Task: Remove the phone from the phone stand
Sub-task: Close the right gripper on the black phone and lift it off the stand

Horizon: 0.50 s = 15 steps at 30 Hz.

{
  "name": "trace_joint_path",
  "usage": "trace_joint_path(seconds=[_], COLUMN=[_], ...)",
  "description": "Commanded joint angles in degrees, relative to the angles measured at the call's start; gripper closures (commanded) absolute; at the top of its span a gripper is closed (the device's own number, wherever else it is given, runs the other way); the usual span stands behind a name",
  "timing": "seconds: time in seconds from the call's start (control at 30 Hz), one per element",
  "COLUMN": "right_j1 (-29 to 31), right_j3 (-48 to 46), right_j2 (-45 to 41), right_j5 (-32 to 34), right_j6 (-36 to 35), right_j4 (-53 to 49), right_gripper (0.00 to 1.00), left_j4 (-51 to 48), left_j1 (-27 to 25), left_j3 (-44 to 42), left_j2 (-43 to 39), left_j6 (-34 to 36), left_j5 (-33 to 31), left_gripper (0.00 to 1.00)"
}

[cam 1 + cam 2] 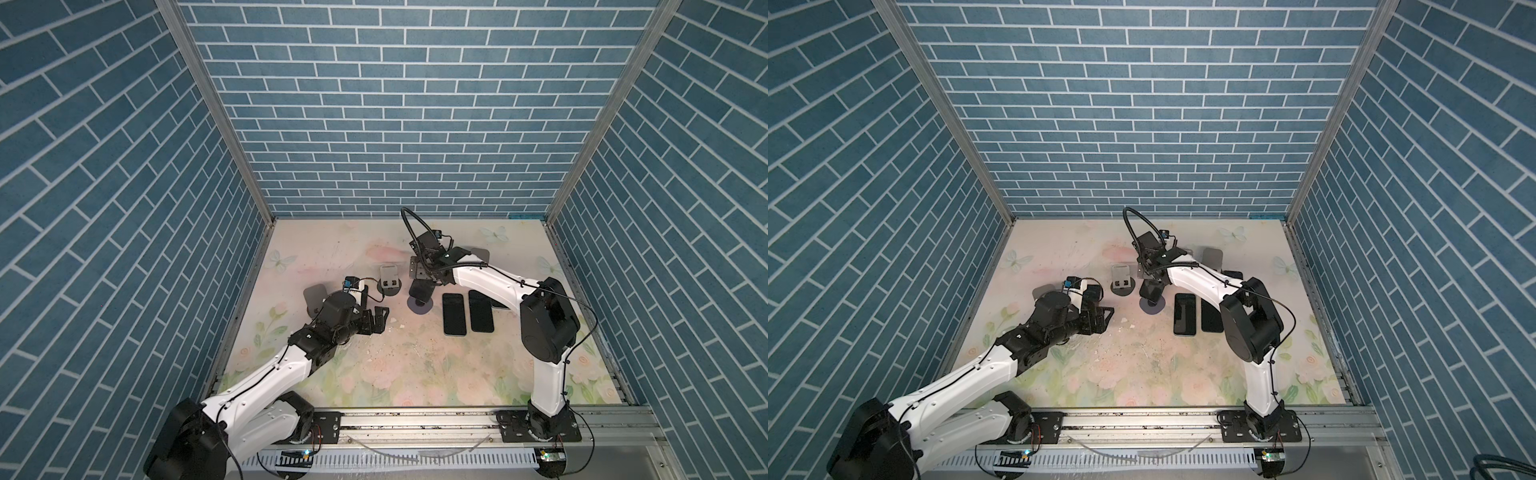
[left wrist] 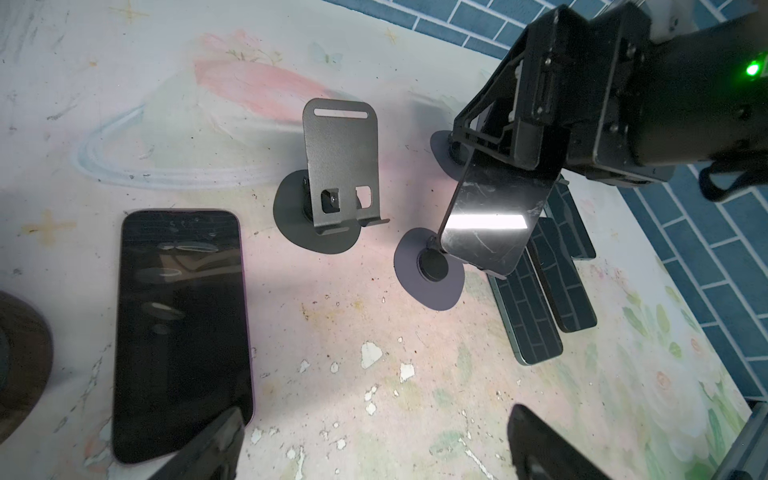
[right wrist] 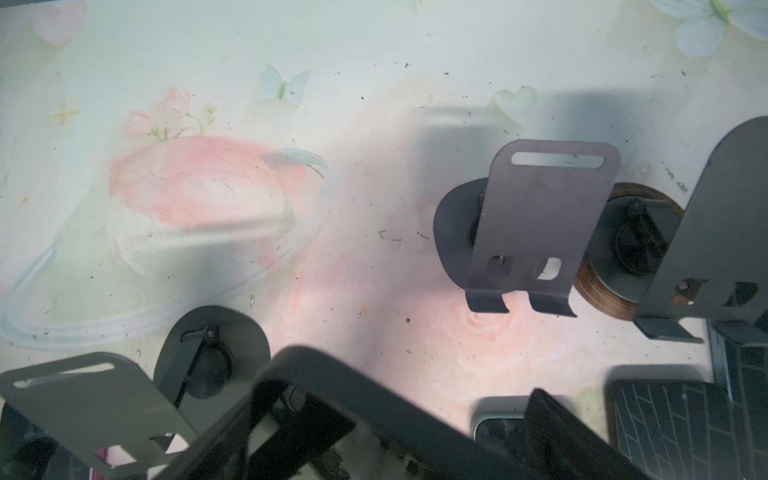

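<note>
One phone [image 2: 486, 224] sits propped on the phone stand [image 2: 419, 286] near the middle of the surface [image 2: 332, 332], tilted back, screen dark with a glare bar across it. The right gripper [image 2: 498, 153] is at the phone's top end. Its jaws are spread wide and straddle the phone, not clamped on it as far as I can see. The left gripper [image 2: 374, 415] hangs at 8 o'clock of the stand, jaws released and empty.

I judge the step in hand to be the grasp before the lift. To do it well I'd seat the right jaws a bit lower on the phone's side edges, square to them, and close firmly. Then I'd pull up along the phone's own slope. A sideways tug could drag or tip the stand. I'd set the phone down clear of the flat phones [image 2: 536, 324] at 4 o'clock and the empty stand [image 2: 338, 174] at 10 o'clock.

Writing: none readable. No brand or label is legible on any phone or stand.
</note>
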Motion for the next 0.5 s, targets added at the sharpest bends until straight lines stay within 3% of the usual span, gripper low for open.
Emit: trace_joint_path(seconds=[0.0, 0.47], right_j1=[0.39, 1.32], right_j3=[3.20, 10.65], right_j2=[1.27, 6.34], right_j5=[1.55, 2.00], right_j6=[2.97, 0.41], right_j4=[-2.99, -10.26], right_gripper=[0.01, 0.08], left_j4=[-0.76, 0.88], left_j1=[-0.13, -0.07], left_j3=[-0.91, -1.45], left_j2=[0.33, 2.68], left_j6=[1.92, 1.89], left_j5=[-0.77, -0.18], left_gripper=[0.00, 0.00])
